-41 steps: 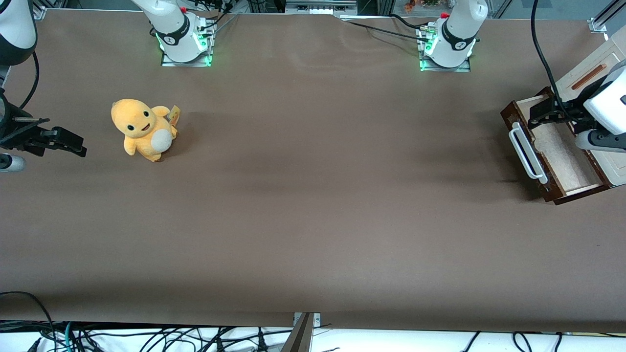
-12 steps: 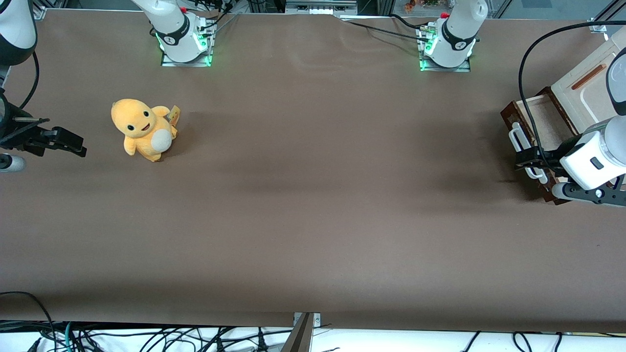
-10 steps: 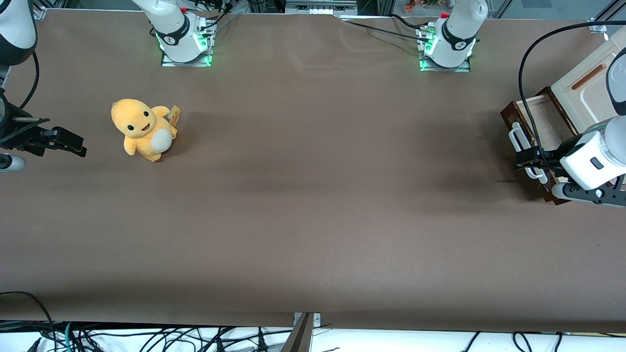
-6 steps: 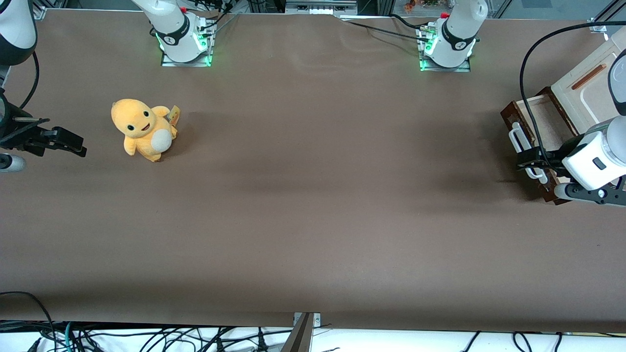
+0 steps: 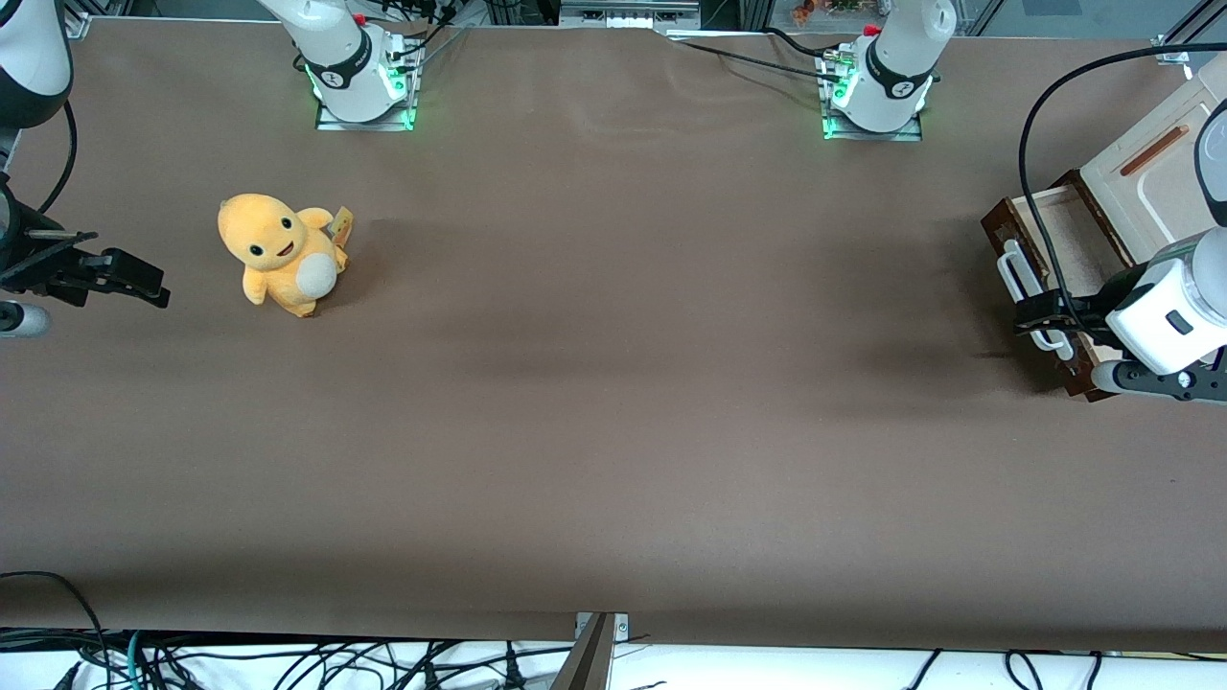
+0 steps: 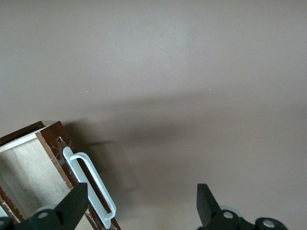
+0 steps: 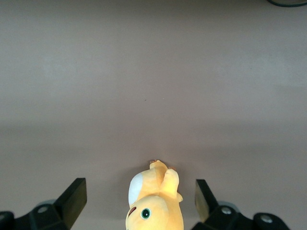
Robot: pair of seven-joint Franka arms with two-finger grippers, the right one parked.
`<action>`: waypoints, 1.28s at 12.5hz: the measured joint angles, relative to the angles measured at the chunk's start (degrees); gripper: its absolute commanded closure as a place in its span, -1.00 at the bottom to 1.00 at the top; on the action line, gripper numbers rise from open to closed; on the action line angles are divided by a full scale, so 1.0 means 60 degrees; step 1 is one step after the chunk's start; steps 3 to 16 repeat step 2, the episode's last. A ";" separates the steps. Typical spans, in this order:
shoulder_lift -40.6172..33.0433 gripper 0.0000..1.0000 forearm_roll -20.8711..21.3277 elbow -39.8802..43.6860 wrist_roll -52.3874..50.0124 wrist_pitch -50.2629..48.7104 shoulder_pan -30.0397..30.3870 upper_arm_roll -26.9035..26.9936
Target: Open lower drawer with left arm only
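The lower drawer [image 5: 1066,240] stands pulled out of its cabinet at the working arm's end of the table, its pale beige lining showing. Its dark brown front [image 6: 52,142] carries a white bar handle [image 5: 1016,271]. The left arm's gripper [image 5: 1031,322] hovers open over the end of the handle nearer the front camera. In the left wrist view the gripper [image 6: 142,203] has its fingers wide apart. The handle [image 6: 91,184] lies just inside one finger [image 6: 76,199], and bare table shows under the rest of the gap. Nothing is gripped.
The cream-white cabinet panel [image 5: 1145,172] with a thin brown slot handle rises above the drawer. A yellow plush toy [image 5: 278,254] sits toward the parked arm's end of the table, and it also shows in the right wrist view [image 7: 152,203]. Brown table [image 5: 613,383] spreads between them.
Since 3.3 s ago the gripper has moved from over the drawer's inside to over the handle's nearer end. In the last second it has only crept slightly. The drawer has not moved.
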 measured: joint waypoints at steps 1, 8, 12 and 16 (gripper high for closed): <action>0.0000 -1.00 0.0001 0.0000 -0.0024 -0.0076 0.0000 0.0002; -0.0001 -1.00 0.0001 0.0000 -0.0035 -0.0122 0.0002 0.0004; -0.0001 -1.00 0.0001 0.0000 -0.0035 -0.0122 0.0002 0.0004; -0.0001 -1.00 0.0001 0.0000 -0.0035 -0.0122 0.0002 0.0004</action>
